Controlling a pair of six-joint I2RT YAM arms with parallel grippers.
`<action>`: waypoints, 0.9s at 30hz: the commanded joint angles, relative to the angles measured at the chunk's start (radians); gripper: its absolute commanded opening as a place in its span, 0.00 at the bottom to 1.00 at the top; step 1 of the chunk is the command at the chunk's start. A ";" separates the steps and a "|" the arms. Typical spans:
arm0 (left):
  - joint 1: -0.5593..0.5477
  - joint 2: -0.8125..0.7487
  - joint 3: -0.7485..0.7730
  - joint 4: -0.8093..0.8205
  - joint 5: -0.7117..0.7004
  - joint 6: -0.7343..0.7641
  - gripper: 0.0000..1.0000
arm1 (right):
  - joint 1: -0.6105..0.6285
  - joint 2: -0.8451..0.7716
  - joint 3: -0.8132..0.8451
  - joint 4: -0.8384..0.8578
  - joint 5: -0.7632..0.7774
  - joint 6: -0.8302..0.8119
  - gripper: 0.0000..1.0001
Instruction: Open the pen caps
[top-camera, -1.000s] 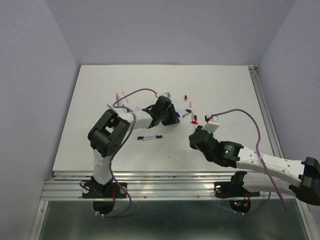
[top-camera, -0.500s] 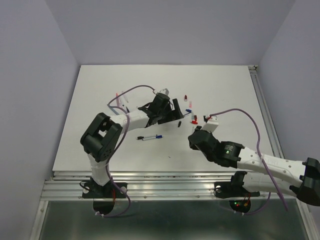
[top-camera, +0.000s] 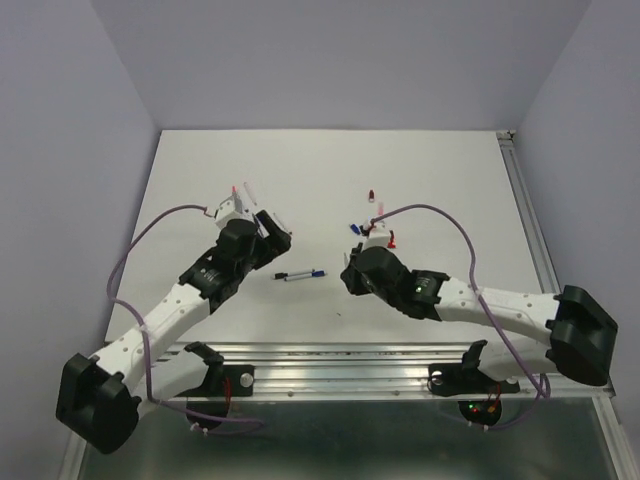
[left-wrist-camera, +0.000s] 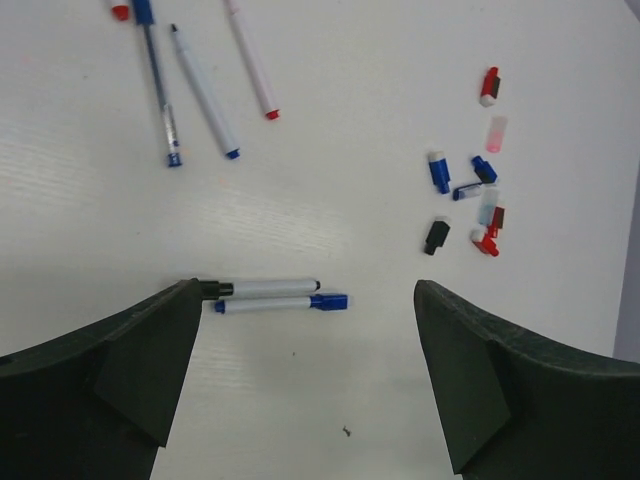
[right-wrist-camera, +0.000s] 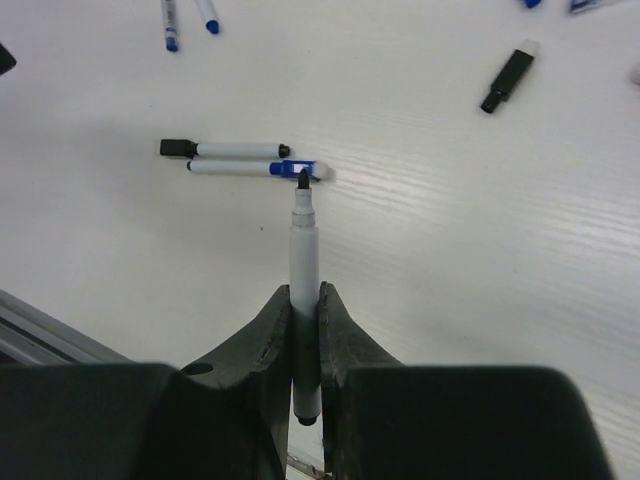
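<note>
Looking down from the left wrist, we see the left tool (top-camera: 275, 232) wide open with nothing in it, fingers (left-wrist-camera: 140, 350) at the lower corners of the frame, above the surface (left-wrist-camera: 330, 60). Between them at frame centre lie two pens (left-wrist-camera: 265, 287) side by side, touching: the upper one has a black cap (left-wrist-camera: 210, 288) on its left end, the lower one a blue cap (left-wrist-camera: 332, 300) on its right end. We count a cluster of loose caps (left-wrist-camera: 439, 172) at right of frame, red, blue, black and one pale pink, all off any pen. Three more pens (left-wrist-camera: 205, 95) lie slanted at upper left. The right tool (right-wrist-camera: 305, 300) is clamped tight on a white pen (right-wrist-camera: 303, 245), held low on the barrel, its bare black tip pointing to the top of the right wrist frame and ending right at the blue cap; touching or not, we cannot tell. In the top view the tools are well apart, with the two capped pens between them.
</note>
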 joint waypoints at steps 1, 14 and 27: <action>0.002 -0.163 -0.042 -0.196 -0.172 -0.079 0.99 | -0.035 0.167 0.158 0.207 -0.162 -0.130 0.09; 0.005 -0.354 -0.079 -0.357 -0.297 -0.138 0.99 | -0.117 0.891 0.918 0.046 -0.500 -0.391 0.11; 0.007 -0.339 -0.082 -0.327 -0.261 -0.110 0.99 | -0.121 1.154 1.213 -0.090 -0.384 -0.451 0.25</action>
